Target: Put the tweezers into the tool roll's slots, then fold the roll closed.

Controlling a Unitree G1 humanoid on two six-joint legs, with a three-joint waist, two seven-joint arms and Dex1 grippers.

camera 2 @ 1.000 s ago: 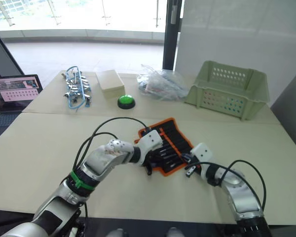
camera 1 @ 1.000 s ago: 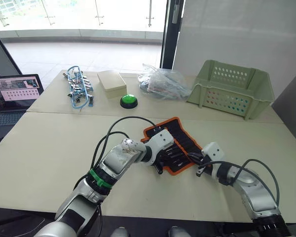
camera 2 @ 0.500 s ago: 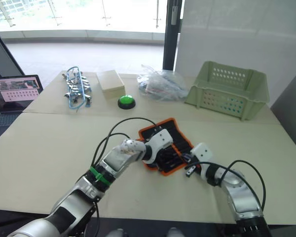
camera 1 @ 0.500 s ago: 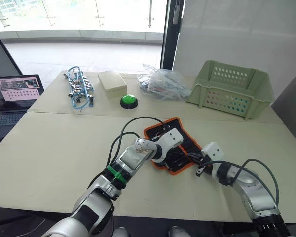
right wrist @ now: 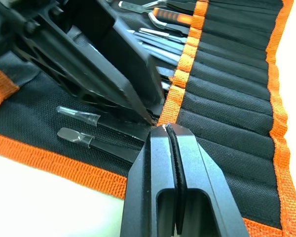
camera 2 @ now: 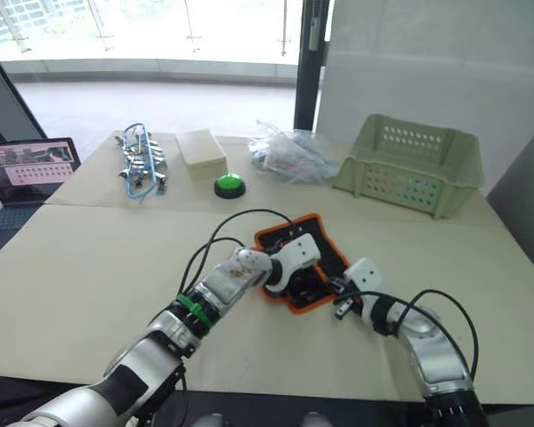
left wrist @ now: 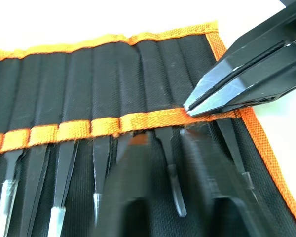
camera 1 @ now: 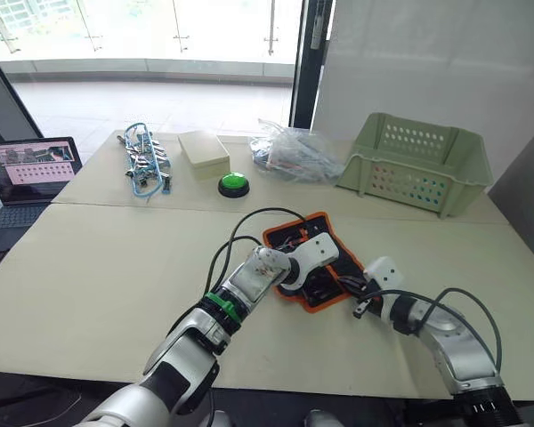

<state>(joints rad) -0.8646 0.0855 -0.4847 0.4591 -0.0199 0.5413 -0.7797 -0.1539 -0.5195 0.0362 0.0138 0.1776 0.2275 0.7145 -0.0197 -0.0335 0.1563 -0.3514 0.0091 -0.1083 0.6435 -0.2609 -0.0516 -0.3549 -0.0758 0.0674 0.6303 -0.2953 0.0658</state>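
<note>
The tool roll (camera 1: 295, 234) lies open on the near table, black with orange edging (left wrist: 108, 39) and an orange pocket band (left wrist: 76, 129). Several dark tweezers (left wrist: 62, 168) sit in its slots with their thin tips sticking out. My left gripper (camera 1: 329, 279) is low over the roll's right part, open, and one tweezer (left wrist: 173, 190) lies between its fingers (left wrist: 130, 192). My right gripper (right wrist: 166, 129) is shut, and its tips touch the orange band (right wrist: 180, 81) right beside the left fingertips. Two more tweezer tips (right wrist: 78, 116) lie next to them.
On the far table stand a green plastic basket (camera 1: 418, 162), a clear plastic bag (camera 1: 294, 151), a green button (camera 1: 234, 184), a beige box (camera 1: 202, 149) and a blue-corded tool cluster (camera 1: 145, 165). A laptop (camera 1: 27, 165) sits off the left edge.
My left gripper has moved right across the roll, from its near left edge to just beside the right gripper. The right gripper has stayed on the band.
</note>
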